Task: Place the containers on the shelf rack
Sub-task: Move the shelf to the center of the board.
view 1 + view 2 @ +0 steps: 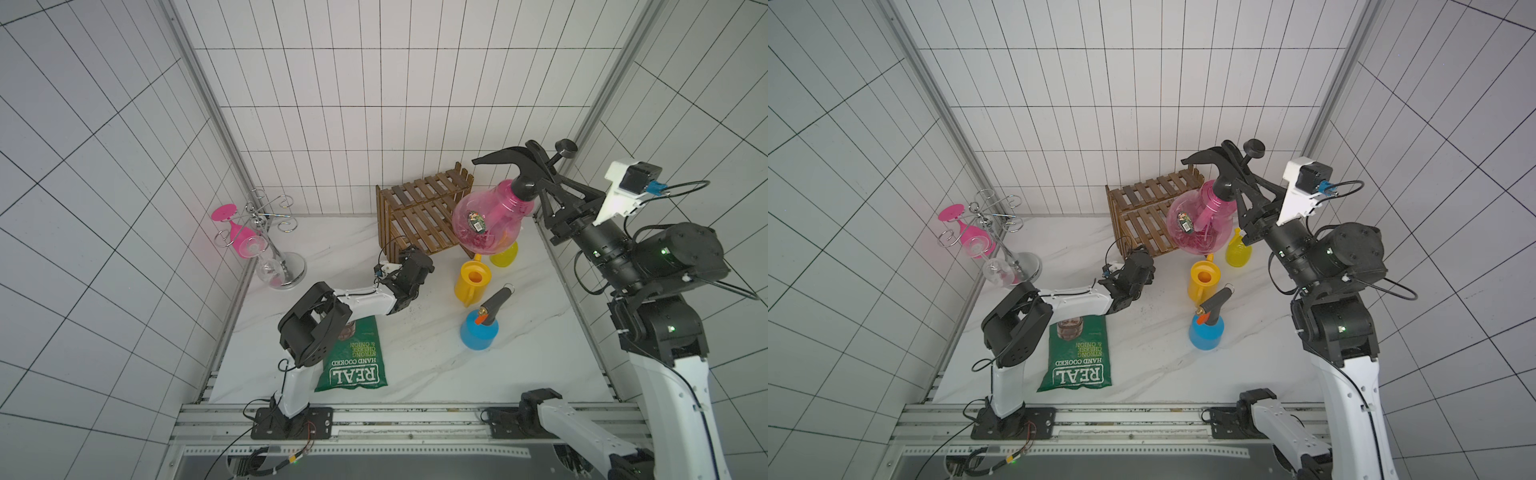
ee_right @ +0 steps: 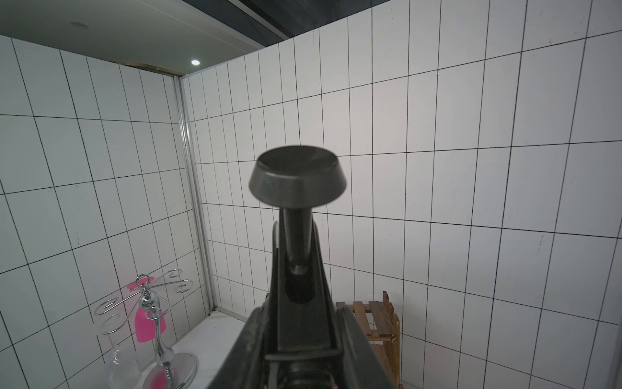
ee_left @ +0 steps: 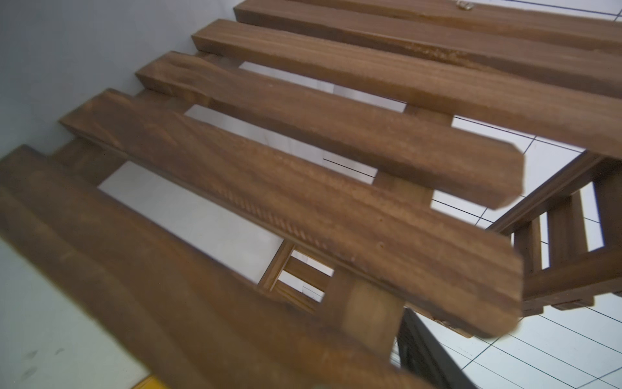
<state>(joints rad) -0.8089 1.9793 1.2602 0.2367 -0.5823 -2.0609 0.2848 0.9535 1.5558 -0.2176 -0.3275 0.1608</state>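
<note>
My right gripper [image 1: 549, 183] is shut on the black pump head of the pink bulbous sprayer [image 1: 486, 216], which hangs tilted in the air over the right end of the brown slatted shelf rack [image 1: 419, 208]. In the right wrist view the pump knob [image 2: 298, 180] stands up between the fingers. My left gripper [image 1: 406, 257] is low at the rack's front left corner. Its wrist view is filled by the rack's slats [image 3: 303, 168], with one black finger [image 3: 424, 353] beside a post. The yellow watering can [image 1: 471, 282], small yellow spray bottle [image 1: 505, 255] and blue sprayer [image 1: 480, 328] stand on the table.
A green crisp bag [image 1: 353, 361] lies flat near the front under the left arm. A chrome wire glass holder [image 1: 270, 232] with a pink and a clear wine glass stands at the back left. Tiled walls close in the back and both sides.
</note>
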